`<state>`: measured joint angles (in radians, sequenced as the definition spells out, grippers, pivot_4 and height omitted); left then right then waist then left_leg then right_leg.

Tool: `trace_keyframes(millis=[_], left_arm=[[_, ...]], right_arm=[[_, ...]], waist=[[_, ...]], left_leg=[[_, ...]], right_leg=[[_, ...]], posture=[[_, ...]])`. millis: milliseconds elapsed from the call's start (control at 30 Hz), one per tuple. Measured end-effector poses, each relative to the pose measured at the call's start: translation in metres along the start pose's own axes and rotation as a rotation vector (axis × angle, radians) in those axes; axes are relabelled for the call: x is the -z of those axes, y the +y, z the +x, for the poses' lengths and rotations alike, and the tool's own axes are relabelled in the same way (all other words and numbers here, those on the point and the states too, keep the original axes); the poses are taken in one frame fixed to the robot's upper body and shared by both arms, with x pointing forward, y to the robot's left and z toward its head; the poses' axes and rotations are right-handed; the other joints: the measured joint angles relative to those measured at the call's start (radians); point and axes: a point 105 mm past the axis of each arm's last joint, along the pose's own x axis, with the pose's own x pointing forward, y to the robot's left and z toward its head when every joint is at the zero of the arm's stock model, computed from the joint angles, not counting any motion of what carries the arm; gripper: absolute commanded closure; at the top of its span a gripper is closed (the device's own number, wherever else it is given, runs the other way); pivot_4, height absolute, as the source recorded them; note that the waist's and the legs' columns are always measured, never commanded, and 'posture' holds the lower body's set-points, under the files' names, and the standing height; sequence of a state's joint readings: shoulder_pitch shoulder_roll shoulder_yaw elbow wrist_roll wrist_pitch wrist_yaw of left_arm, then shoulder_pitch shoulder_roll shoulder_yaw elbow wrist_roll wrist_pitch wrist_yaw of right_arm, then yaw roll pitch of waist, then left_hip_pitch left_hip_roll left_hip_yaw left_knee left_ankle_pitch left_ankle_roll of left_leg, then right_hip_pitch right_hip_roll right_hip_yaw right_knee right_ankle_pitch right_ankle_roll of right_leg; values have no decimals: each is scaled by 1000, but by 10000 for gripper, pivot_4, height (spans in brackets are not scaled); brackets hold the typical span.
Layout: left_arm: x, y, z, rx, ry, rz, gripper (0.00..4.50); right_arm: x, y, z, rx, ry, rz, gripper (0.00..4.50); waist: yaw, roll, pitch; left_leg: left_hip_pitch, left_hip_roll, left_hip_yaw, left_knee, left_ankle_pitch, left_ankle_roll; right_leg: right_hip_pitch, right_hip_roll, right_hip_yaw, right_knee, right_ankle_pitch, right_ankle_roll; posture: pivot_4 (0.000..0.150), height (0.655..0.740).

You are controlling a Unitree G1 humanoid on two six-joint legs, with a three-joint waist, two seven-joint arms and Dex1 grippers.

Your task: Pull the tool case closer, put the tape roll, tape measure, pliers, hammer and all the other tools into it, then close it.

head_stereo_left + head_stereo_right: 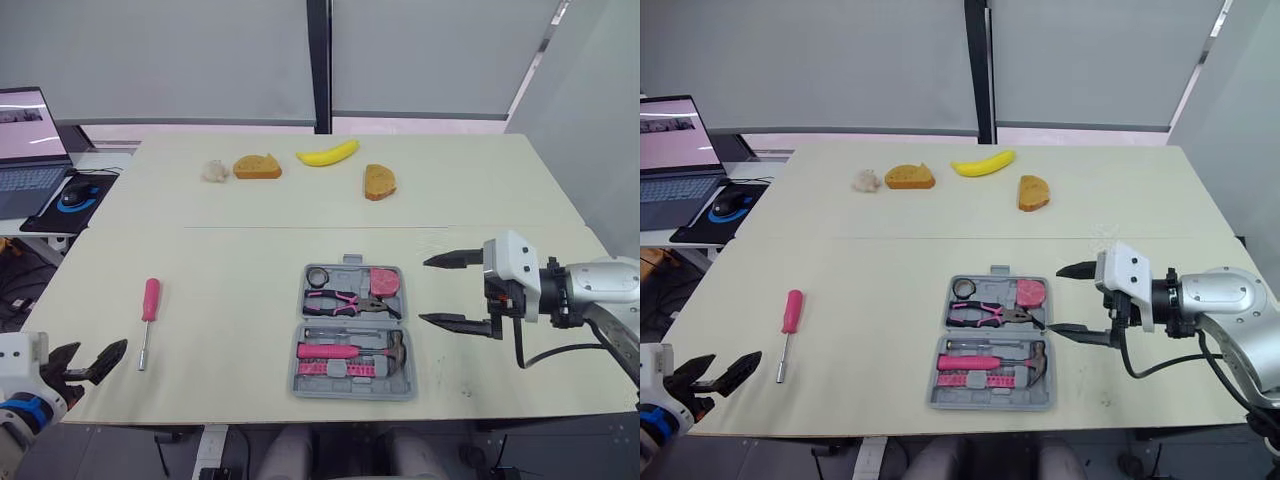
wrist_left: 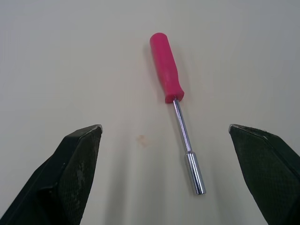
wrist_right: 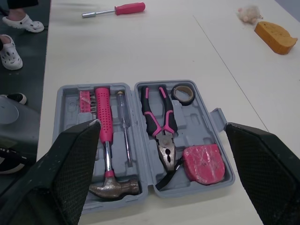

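Tool case (image 3: 199, 123) open, screwdriver (image 2: 168, 72) outside, left fingers (image 2: 77, 164), right fingers (image 3: 70, 164) spread

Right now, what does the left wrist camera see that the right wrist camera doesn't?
Left wrist view adds: the open left gripper. Right wrist view adds: the open right gripper, the case with the hammer, pliers, tape roll and tape measure in it, plus bread. Both share: the pink driver lying on the table.
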<state>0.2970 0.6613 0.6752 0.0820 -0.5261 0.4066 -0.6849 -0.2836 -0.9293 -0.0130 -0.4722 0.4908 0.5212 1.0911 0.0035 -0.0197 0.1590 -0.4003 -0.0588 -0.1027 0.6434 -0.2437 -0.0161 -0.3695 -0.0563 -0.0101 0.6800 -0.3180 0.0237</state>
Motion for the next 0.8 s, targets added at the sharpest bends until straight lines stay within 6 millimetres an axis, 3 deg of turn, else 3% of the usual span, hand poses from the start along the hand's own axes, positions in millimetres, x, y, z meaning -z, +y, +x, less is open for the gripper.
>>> trace_keyframes(millis=[167,400,600,800], left_arm=[[-2,-5,12,-23,-22,-33,0],[-18,-13,50,-59,-57,-70,0],[-4,-21,83,-75,55,-88,0],[7,-22,102,-110,119,-94,0]], right_arm=[[3,3,8,-22,3,-1,183],[4,7,16,-33,5,-12,183],[-2,8,18,-31,-3,-38,183],[-2,9,18,-34,0,-37,183]], waist=[[1,0,0],[1,0,0],[-4,0,0],[-5,0,0]], left_leg=[[0,0,0,0,0,0],[0,0,0,0,0,0],[0,-1,0,0,0,0],[0,-1,0,1,0,0]], right_leg=[[0,0,0,0,0,0],[0,1,0,1,0,0],[0,1,0,2,1,1],[0,1,0,2,1,1]], posture=[[1500,7361],[1500,7361],[1500,7361],[1500,7361]])
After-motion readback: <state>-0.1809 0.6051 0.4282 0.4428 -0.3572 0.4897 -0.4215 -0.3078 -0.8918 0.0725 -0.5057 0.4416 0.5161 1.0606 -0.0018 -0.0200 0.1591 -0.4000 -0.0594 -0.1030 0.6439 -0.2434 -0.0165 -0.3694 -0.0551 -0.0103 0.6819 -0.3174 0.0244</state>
